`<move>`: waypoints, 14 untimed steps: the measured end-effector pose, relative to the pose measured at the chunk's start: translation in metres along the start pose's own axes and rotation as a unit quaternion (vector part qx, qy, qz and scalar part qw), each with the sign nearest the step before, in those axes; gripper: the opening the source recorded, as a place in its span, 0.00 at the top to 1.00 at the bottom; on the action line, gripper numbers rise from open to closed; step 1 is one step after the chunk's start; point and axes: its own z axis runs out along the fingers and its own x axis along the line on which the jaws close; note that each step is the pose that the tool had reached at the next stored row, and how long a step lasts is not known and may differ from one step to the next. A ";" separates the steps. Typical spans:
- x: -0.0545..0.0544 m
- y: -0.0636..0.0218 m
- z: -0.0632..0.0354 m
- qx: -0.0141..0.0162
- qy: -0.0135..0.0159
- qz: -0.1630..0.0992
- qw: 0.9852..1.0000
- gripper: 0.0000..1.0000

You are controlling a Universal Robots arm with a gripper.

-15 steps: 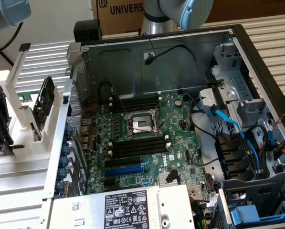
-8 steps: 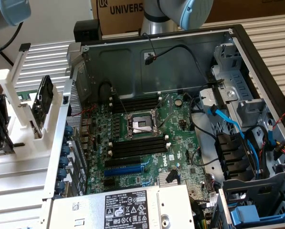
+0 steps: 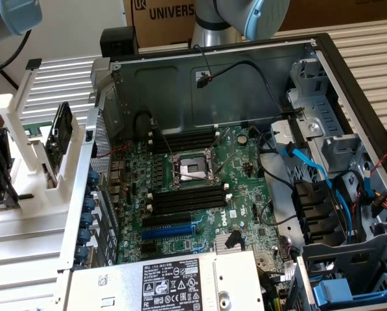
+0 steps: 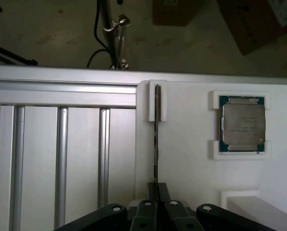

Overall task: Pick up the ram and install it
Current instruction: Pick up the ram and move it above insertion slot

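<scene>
pick step — my gripper [image 4: 156,196], fingers [image 4: 167,195] clamped on the ram [image 4: 156,144] in its white holder [image 4: 163,103]; lifting, i judge, needs a straight pull.

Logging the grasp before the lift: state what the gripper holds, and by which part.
The gripper is closed on the ram, pinching its flat faces at the end nearest the wrist; its far end sits in the white holder.

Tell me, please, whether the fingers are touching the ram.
Touching: the wrist view shows the fingers pressed against both sides of the ram at its end, no gap.
</scene>
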 end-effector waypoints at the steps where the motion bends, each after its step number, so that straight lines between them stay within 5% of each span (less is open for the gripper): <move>1: 0.000 0.0000 0.0000 0.000 0.000 0.000 1.000 0.88; 14: -0.001 0.0004 -0.0086 0.000 0.000 0.000 1.000 0.88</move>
